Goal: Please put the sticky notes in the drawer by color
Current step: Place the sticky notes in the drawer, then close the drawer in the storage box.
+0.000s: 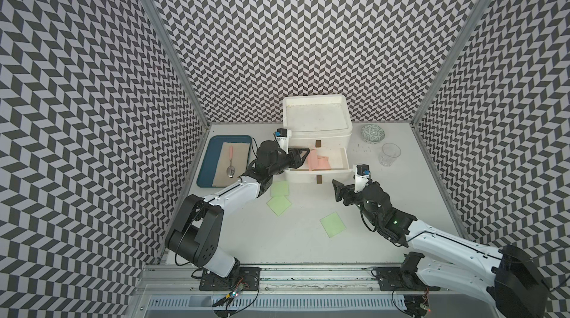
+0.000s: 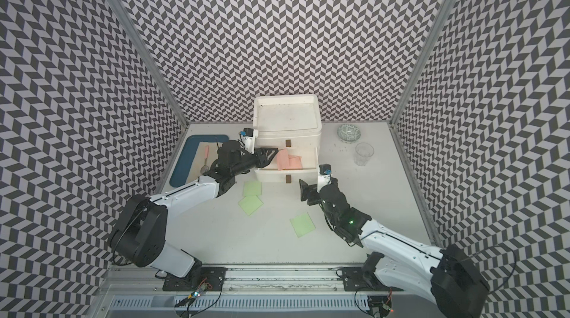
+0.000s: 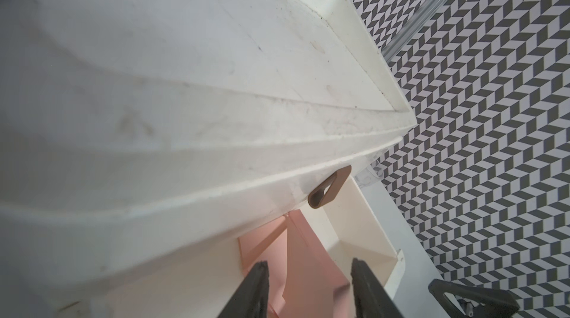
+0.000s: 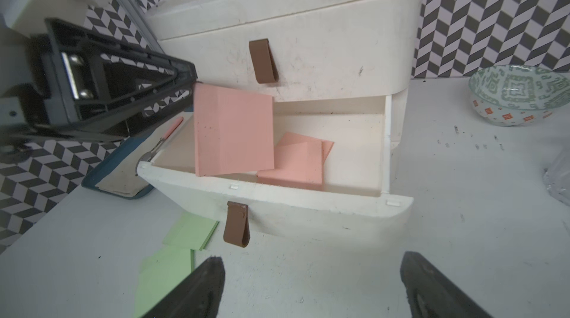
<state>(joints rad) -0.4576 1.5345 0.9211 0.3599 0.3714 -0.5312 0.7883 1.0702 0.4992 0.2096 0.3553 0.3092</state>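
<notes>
The white drawer chest stands at the back of the table with its bottom drawer pulled out. Two salmon pink sticky notes lie flat inside it. A third pink note leans upright in the drawer, its top corner at the tip of my left gripper. That gripper's jaws stand apart over the drawer, with the pink paper below them. Three light green notes lie on the table in front. My right gripper hangs open and empty before the drawer front.
A blue tray holding a pink-handled spoon lies left of the chest, under my left arm. Right of the chest are a patterned bowl and a clear glass.
</notes>
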